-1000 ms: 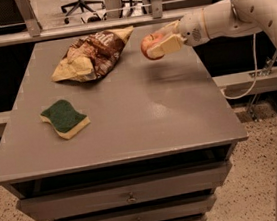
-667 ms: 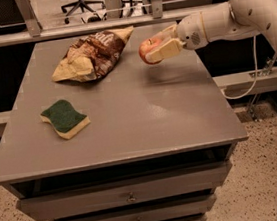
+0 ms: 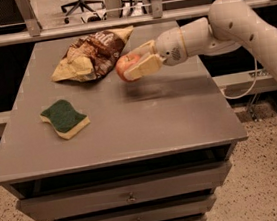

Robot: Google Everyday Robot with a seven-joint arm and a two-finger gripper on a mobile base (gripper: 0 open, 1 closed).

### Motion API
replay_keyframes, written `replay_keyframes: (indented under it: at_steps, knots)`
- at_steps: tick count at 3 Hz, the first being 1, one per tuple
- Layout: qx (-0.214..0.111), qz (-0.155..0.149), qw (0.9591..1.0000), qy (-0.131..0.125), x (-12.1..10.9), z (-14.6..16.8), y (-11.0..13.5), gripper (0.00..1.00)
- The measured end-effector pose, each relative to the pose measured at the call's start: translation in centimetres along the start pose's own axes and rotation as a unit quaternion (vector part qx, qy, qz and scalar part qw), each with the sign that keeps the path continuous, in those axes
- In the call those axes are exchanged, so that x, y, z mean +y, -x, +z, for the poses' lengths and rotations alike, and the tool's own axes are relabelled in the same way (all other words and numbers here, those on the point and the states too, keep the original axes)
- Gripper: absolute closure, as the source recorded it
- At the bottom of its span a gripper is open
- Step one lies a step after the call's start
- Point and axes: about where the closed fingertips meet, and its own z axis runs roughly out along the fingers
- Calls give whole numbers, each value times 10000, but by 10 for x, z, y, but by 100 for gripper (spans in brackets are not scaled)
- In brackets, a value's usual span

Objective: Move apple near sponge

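My gripper [image 3: 133, 62] is shut on the red apple [image 3: 125, 65] and holds it above the grey table [image 3: 169, 114], just right of the snack bag. The arm reaches in from the right. The sponge [image 3: 64, 118], dark green top over pale yellow foam, lies flat on the table's left front part, well to the lower left of the apple.
A crumpled brown-and-yellow snack bag [image 3: 91, 54] lies at the table's back, close to the left of the apple. The table has drawers [image 3: 131, 198] below its front edge. A rail [image 3: 93, 25] runs behind the table.
My gripper has carried the apple leftwards and a little down, from the table's right back part to right beside the snack bag. The sponge and bag have not moved.
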Motion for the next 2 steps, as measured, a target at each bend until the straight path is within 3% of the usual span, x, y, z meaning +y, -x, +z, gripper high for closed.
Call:
replay_keyframes:
  at_steps: [2]
  knots:
    - [-106, -65, 9991, 406, 33, 52, 8, 100]
